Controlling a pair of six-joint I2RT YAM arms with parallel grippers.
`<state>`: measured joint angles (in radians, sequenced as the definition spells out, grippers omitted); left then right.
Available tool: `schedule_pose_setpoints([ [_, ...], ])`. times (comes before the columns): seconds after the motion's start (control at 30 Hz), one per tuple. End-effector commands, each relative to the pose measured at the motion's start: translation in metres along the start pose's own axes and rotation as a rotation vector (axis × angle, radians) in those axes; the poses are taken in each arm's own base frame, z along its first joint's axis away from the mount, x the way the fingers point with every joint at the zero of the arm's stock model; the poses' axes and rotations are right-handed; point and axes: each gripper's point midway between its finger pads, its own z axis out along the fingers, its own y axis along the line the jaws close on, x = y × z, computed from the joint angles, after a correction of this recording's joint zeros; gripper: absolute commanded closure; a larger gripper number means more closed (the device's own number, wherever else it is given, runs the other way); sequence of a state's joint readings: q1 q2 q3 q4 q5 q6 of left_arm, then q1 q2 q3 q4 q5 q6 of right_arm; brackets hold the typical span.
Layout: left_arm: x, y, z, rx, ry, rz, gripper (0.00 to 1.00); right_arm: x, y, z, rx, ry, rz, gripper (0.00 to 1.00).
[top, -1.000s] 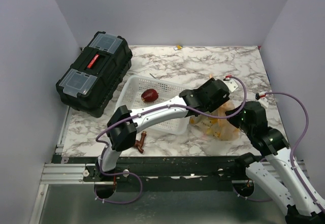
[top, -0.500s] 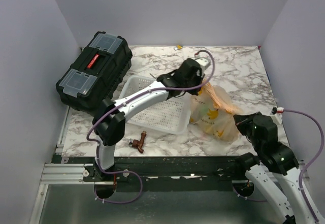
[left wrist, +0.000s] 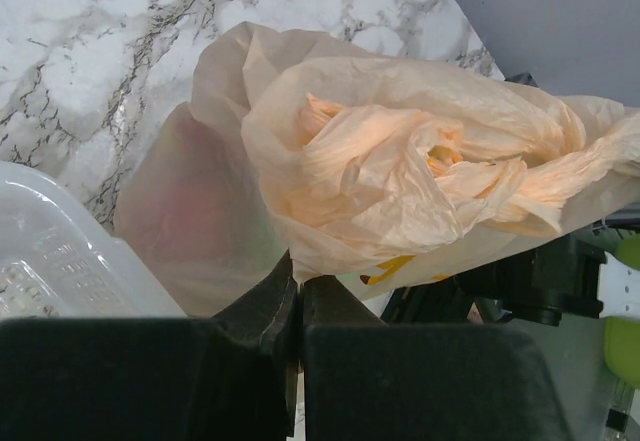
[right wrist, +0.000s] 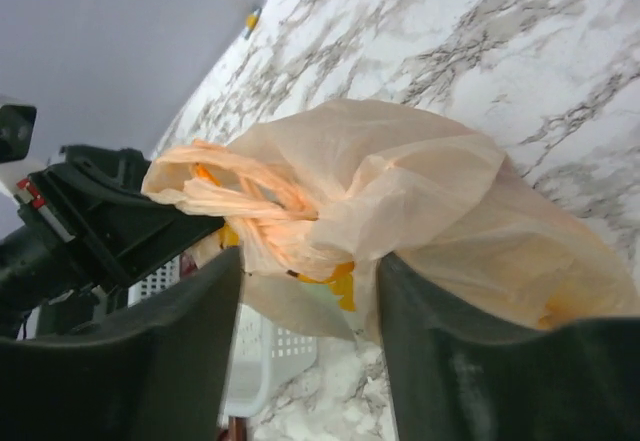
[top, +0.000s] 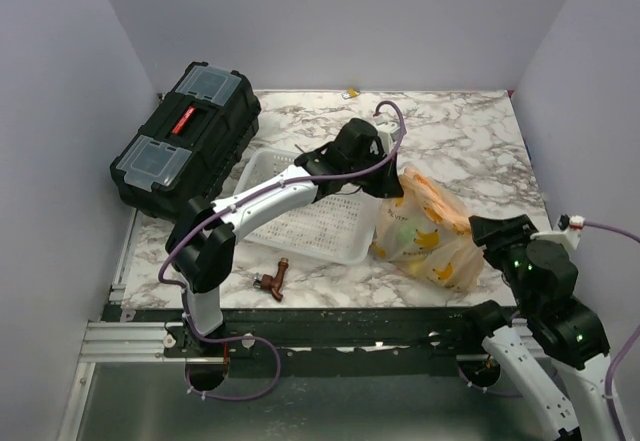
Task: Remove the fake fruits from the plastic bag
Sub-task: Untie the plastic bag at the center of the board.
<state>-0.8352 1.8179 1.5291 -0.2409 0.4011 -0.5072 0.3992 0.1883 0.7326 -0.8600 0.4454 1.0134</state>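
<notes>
Top external view: a marble-patterned bench [top: 470, 131] carries everything, and the white perforated basket [top: 300, 226] near its middle serves as the landmark. A black toolbox [top: 185, 146] with a red latch and clear lid pockets sits to the left of the basket and farther back, its corner close to the basket's far left corner. The plastic bag [top: 430, 236], thin and pale peach-orange, stands just beside the basket's right end, its top bunched and drawn upward.

The left arm reaches across above the basket, and the left pincer [top: 392, 179] sits at the bag's top, on the side facing the basket. From the left wrist, its jaws are pressed together on a fold of the bag's film [left wrist: 400, 181], holding it. The right pincer [top: 492, 229] is on the bag's far side from the basket. From the right wrist, its jaws stand apart with the crumpled bag [right wrist: 400, 191] showing in the gap. Contact there I cannot tell.

The fake fruits [top: 397, 226] are inside the bag, showing only as pale green and pinkish shapes through the film. A small brown tap-shaped object [top: 272, 281] lies just in front of the basket's near edge. A tiny yellow item [top: 351, 93] lies well beyond the basket, at the bench's back edge.
</notes>
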Motion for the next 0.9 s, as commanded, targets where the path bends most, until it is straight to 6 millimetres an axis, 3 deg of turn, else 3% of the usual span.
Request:
schedule_pose_setpoints([
  [0.0, -0.004, -0.020, -0.015, 0.071, -0.002, 0.011, 1.00, -0.014, 0.046, 0.002, -0.102, 0.037, -0.220, 0.37],
  [0.17, -0.004, -0.018, -0.018, 0.053, 0.007, 0.023, 1.00, -0.005, 0.071, 0.019, -0.103, 0.178, -0.475, 0.29],
  [0.3, -0.008, -0.020, -0.019, 0.049, 0.008, 0.020, 1.00, 0.018, 0.076, 0.035, -0.101, 0.322, -0.594, 0.29],
  [0.43, -0.013, -0.022, -0.020, 0.038, 0.009, 0.007, 1.00, 0.025, 0.065, 0.047, -0.031, 0.364, -0.640, 0.21],
  [0.67, -0.025, -0.014, -0.019, -0.010, 0.000, -0.045, 1.00, 0.042, 0.047, 0.051, 0.037, 0.443, -0.630, 0.20],
  [0.8, -0.036, -0.009, -0.016, -0.003, -0.002, -0.110, 1.00, 0.034, 0.009, 0.056, 0.255, 0.397, -0.620, 0.02],
  [0.87, -0.038, -0.012, -0.014, 0.034, 0.007, -0.132, 1.00, 0.029, 0.001, 0.059, 0.326, 0.368, -0.609, 0.01],
])
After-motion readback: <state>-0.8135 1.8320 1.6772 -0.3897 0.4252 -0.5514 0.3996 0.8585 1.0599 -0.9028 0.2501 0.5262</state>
